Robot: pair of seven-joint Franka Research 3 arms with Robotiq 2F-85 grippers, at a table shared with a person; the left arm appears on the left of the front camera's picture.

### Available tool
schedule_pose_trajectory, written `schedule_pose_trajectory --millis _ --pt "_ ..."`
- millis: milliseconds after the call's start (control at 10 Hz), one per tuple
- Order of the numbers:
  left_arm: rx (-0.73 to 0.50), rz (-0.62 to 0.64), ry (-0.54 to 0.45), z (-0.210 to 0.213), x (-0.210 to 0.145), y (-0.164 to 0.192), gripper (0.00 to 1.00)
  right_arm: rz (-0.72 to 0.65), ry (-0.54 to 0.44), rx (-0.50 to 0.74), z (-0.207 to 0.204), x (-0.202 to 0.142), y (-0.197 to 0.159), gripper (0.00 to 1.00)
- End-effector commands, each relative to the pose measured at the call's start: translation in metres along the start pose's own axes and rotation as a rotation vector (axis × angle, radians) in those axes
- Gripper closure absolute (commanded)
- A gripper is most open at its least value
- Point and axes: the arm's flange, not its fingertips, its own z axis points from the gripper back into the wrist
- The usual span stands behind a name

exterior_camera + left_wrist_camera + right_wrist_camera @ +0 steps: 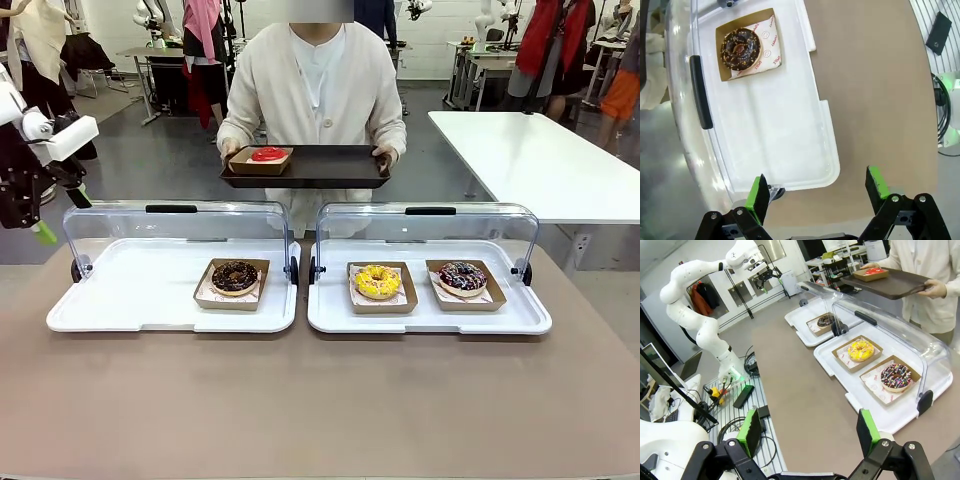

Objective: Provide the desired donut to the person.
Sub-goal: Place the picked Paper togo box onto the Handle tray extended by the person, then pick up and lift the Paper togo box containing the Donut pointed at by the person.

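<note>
The person [312,90] holds a dark tray [340,160], red donut [268,154] aboard, behind the lid-raised cases [130,300], seemingly ready to receive their chocolate donut [235,277], yellow donut [377,281] or sprinkled donut [462,277], while the left arm's fingers [759,197] and right arm's fingers [866,432] hang open, empty.

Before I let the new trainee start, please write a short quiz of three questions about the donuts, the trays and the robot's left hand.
1. How many donuts lie in the white tray on the robot's right?
2. True or false: the left hand is open and empty.
3. What lies on the dark tray that the person holds? A. a red donut B. a yellow donut C. nothing
Key: 1. two; 2. true; 3. A
</note>
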Motion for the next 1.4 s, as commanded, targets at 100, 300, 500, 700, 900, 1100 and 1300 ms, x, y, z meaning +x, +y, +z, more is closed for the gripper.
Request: schedule_pose_trajectory --millis 100,300,500,700,900,1100,1300 --pt "-0.007 -0.002 0.0 0.003 0.001 0.0 0.0 0.009 -0.015 0.004 0.001 0.0 0.0 0.0" --pt "-0.007 -0.002 0.0 0.003 0.001 0.0 0.0 0.009 -0.015 0.004 0.001 0.0 0.0 0.0" --pt "-0.007 -0.002 0.0 0.003 0.001 0.0 0.0 0.009 -0.015 0.004 0.001 0.0 0.0 0.0" --pt "-0.007 -0.002 0.0 0.003 0.001 0.0 0.0 0.009 -0.015 0.004 0.001 0.0 0.0 0.0" --pt "-0.1 0.009 -0.248 0.014 -0.024 0.015 0.0 0.009 -0.015 0.004 0.001 0.0 0.0 0.0" --pt "-0.155 0.042 -0.686 0.02 -0.082 0.039 0.0 0.009 -0.015 0.004 0.001 0.0 0.0 0.0" --pt "-0.142 0.075 -0.919 0.012 -0.129 0.047 0.0 0.009 -0.015 0.004 0.001 0.0 0.0 0.0"
